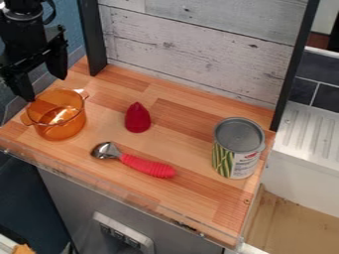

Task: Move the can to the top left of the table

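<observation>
Setting: a kitchen mock-up, toy-kitchen type, with a robot test rig. Basis: butcher-block-style countertop, whitewashed plank backboard in a dark frame, dark wall tiles with pale grout, white ribbed drainboard-like surface at right. Kitchen items on the countertop: amber two-handled pot, red-handled scoop, food can (large against so small a counter, hence "toy"). Black robot arm at upper left indicates experimental use. Type of building around it: undetermined.
</observation>
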Robot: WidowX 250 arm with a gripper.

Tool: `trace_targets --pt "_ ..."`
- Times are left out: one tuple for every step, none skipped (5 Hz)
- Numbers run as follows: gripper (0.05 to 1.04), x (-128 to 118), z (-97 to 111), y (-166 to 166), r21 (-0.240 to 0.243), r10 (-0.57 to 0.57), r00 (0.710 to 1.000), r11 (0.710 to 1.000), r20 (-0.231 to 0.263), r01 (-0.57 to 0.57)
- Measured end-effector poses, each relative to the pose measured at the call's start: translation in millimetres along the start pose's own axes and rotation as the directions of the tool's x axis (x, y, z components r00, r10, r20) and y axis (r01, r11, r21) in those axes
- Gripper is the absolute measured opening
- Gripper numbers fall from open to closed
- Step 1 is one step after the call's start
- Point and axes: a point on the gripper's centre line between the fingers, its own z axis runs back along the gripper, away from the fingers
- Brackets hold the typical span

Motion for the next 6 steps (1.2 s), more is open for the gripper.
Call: trace_targets --pt "1.001 -4.9 -7.1 1.3 0.027 -0.004 1.0 1.0 -0.018 0.005" --pt "1.001 -31.8 3.4 -20.6 0.012 -0.093 0.996 0.996 -0.003 0.093" --pt "1.001 -43.3 3.4 -24.2 0.031 -0.106 0.994 0.994 -0.022 0.107" --pt "1.001 -69.4 0.7 -34.9 -0.032 -0.167 0.984 0.986 -0.062 0.166" --pt "1.001 -107.4 4.3 -51.2 -0.114 -0.226 0.968 0.97 -0.107 0.214" --pt "1.001 -151.3 8.2 -61.0 -0.176 -0.241 0.952 0.962 -0.187 0.209"
